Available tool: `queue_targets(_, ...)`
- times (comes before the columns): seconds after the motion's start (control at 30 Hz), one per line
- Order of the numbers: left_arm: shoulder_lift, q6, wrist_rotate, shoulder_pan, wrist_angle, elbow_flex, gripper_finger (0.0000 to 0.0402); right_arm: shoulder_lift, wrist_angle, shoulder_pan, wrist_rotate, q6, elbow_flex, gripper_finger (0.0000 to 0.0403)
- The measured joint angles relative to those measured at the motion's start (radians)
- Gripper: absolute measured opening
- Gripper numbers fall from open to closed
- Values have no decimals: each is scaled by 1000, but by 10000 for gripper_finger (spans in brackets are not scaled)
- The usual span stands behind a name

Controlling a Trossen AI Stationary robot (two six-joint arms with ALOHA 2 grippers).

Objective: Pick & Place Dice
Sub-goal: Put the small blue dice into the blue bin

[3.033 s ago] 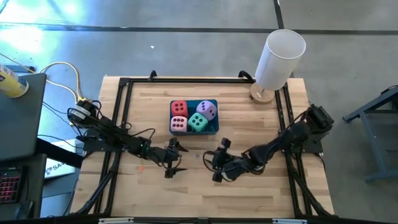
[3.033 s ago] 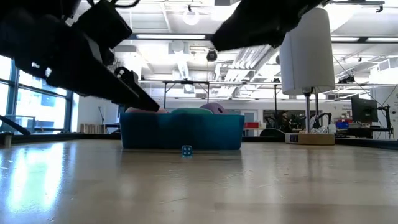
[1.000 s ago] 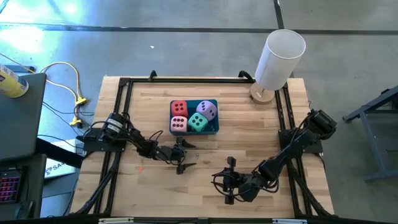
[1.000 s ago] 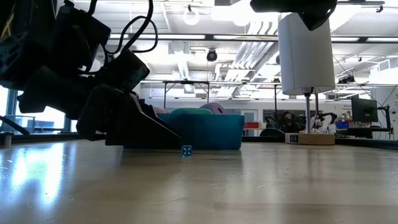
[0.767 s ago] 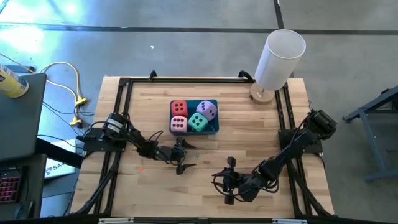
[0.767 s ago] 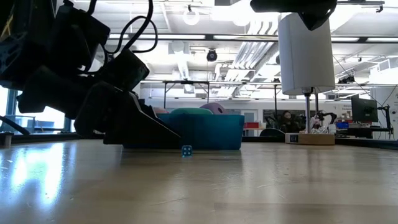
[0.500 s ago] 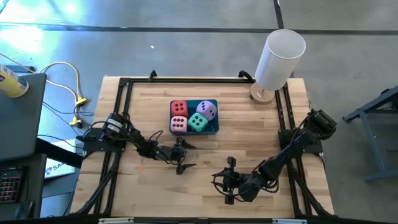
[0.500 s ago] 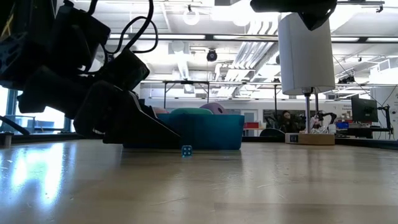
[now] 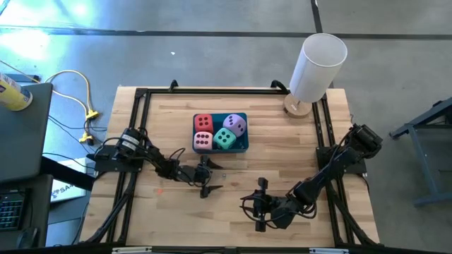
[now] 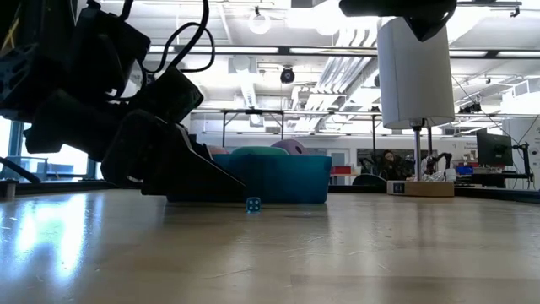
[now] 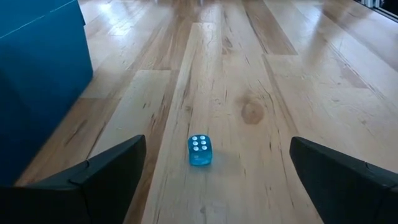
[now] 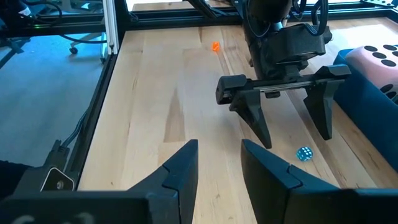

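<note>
- Wooden tabletop [image 9: 282, 141] carries the blue bin [image 9: 244, 147] holding four dice [image 9: 224, 138].
- Left hand [image 12: 292, 127], spread, straddles a tiny blue die [image 11: 199, 150]; closing off-centre could flick it away.
- Right hand [image 12: 217, 165] waits nearby, fingers narrowly parted, empty.

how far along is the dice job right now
Done: four big dice sit in the blue bin. In hand: the left gripper, open, brackets a small blue die on the table, not gripping. Left: grasp and place it. The right gripper waits nearby.

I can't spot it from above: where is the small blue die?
The small blue die lies on the table, between the open left gripper's fingers, just in front of the blue bin.
</note>
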State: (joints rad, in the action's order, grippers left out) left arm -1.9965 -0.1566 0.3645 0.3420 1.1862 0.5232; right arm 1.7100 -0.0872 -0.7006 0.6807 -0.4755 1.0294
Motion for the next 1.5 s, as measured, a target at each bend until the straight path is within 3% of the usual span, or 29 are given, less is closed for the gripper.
queue_targets(0.6, 0, 0, 3, -32, -15, 20, 376, 0, 0, 9, -4, -18, 0, 111)
queue_targets(0.9, -81, 27, 0, -23, -7, 66, 376, -1, -1, 9, -5, -18, 0, 111)
queue_targets(1.17, -81, 30, 0, -26, -12, 66, 375, -1, 0, 9, -5, -19, 0, 111)
queue_targets(1.5, -80, -17, 0, -37, -45, 68, 322, 0, 0, 9, -5, -18, 0, 111)
